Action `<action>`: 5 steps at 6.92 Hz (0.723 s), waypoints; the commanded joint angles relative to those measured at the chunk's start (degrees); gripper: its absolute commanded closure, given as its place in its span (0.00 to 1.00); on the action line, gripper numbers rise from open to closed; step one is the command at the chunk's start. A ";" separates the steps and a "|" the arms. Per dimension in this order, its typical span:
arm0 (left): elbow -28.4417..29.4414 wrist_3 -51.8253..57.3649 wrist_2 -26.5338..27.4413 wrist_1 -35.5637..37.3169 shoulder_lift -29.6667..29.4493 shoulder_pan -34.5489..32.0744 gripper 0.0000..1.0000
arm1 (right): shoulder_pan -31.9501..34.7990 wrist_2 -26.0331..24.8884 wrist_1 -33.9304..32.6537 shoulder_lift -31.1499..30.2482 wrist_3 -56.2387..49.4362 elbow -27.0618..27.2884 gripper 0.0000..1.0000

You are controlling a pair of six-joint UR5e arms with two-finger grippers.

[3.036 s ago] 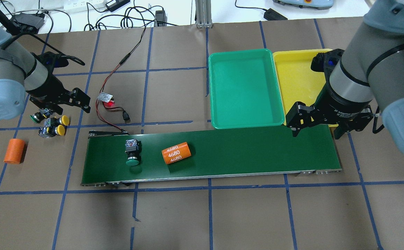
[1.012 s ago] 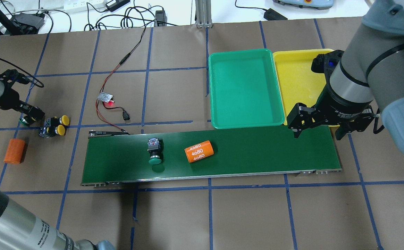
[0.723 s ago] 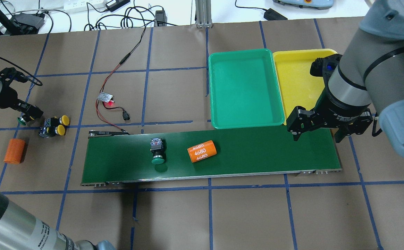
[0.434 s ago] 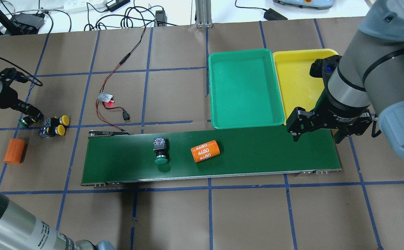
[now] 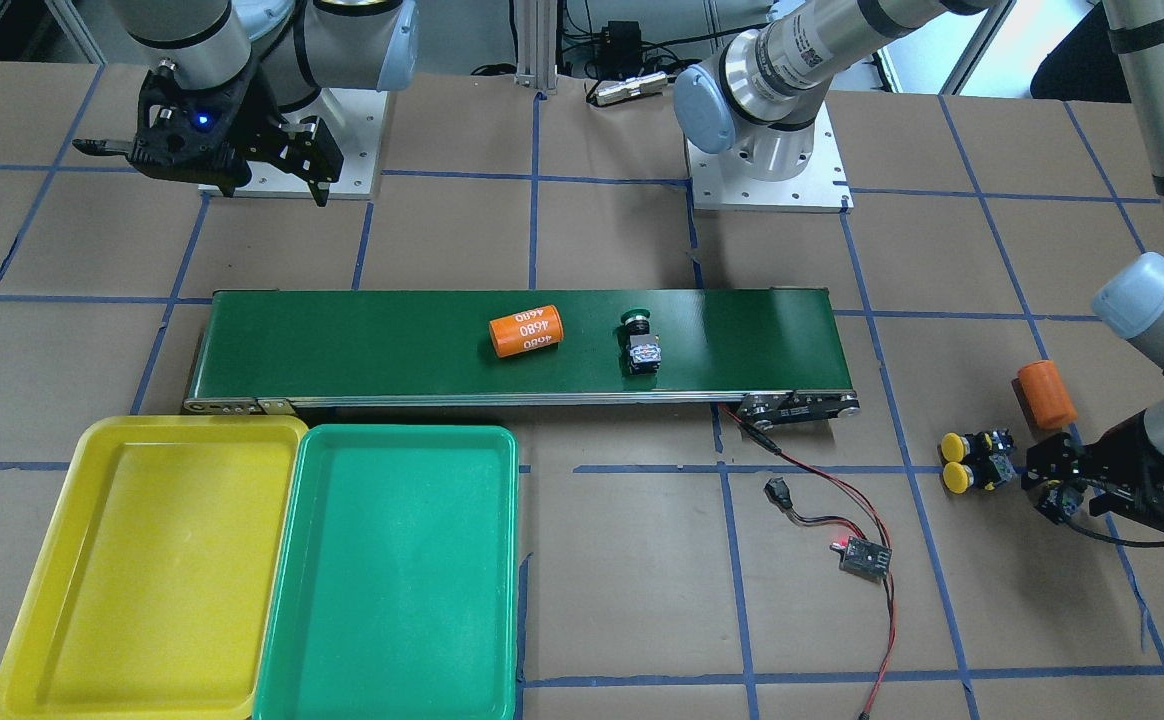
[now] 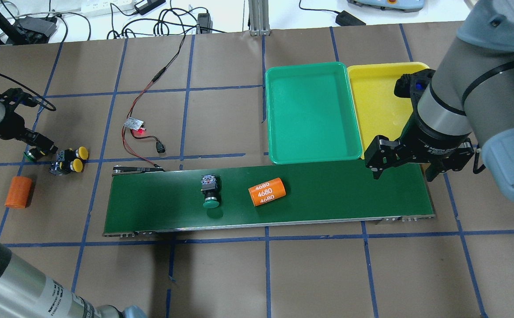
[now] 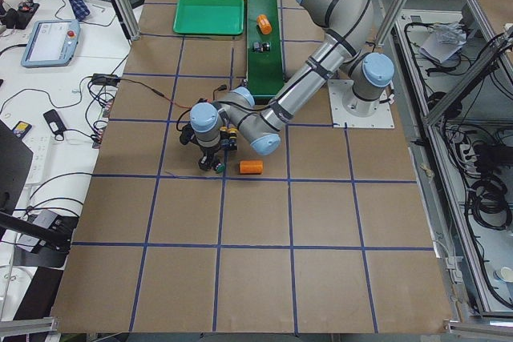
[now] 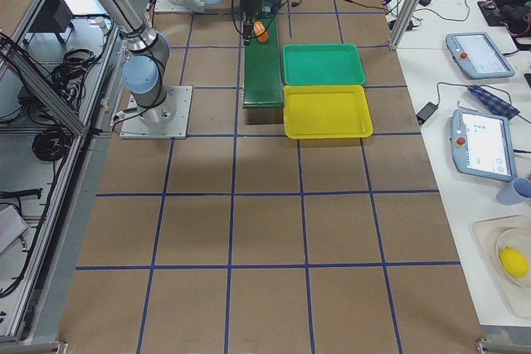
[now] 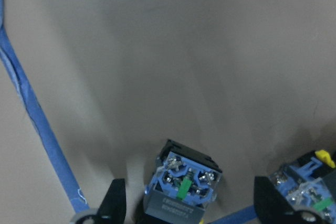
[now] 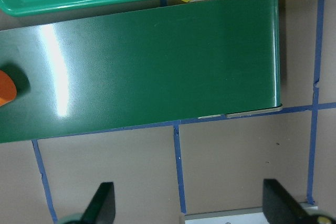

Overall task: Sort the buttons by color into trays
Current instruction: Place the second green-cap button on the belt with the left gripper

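Observation:
A green-capped button (image 6: 210, 195) (image 5: 639, 340) lies on the conveyor's left half. Two yellow-capped buttons (image 6: 72, 160) (image 5: 972, 463) sit side by side on the table at far left. Just left of them is another green-capped button (image 6: 32, 153); my left gripper (image 6: 39, 148) (image 5: 1060, 492) is low over it and open. In the left wrist view its body (image 9: 181, 187) lies between the spread fingers (image 9: 113, 205), untouched. My right gripper (image 6: 403, 174) (image 5: 277, 185) hangs open and empty above the belt's right end. The green tray (image 6: 312, 110) (image 5: 392, 570) and yellow tray (image 6: 376, 101) (image 5: 142, 570) hold nothing.
An orange cylinder (image 6: 266, 191) marked 4680 rides the dark-green conveyor (image 6: 336, 194) right of the button. Another orange cylinder (image 6: 18, 192) lies on the table at far left. A small circuit board (image 6: 134, 125) with red wires sits behind the belt's left end.
The belt has carried the green button and the orange cylinder rightward. My left arm swung round and dropped its gripper over the far-left green button. The right gripper barely shifted.

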 commanded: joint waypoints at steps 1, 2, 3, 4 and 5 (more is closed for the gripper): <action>0.50 0.00 0.20 -0.99 0.79 -0.14 1.00 | 0.00 -0.01 0.07 0.00 0.11 0.04 0.00; 2.68 -0.52 0.28 -5.87 1.50 -0.32 1.00 | 0.00 -0.01 0.15 0.00 0.20 0.13 0.00; 4.97 -4.62 0.28 -10.71 2.99 -1.63 1.00 | 0.00 -0.01 0.15 0.00 0.20 0.13 0.00; 6.47 -10.75 0.98 -16.50 6.22 -5.56 1.00 | 0.00 -0.01 0.24 0.08 0.29 0.22 0.00; 5.18 -23.69 2.38 -20.12 11.13 -13.25 1.00 | 0.00 -0.01 0.24 0.00 0.29 0.22 0.00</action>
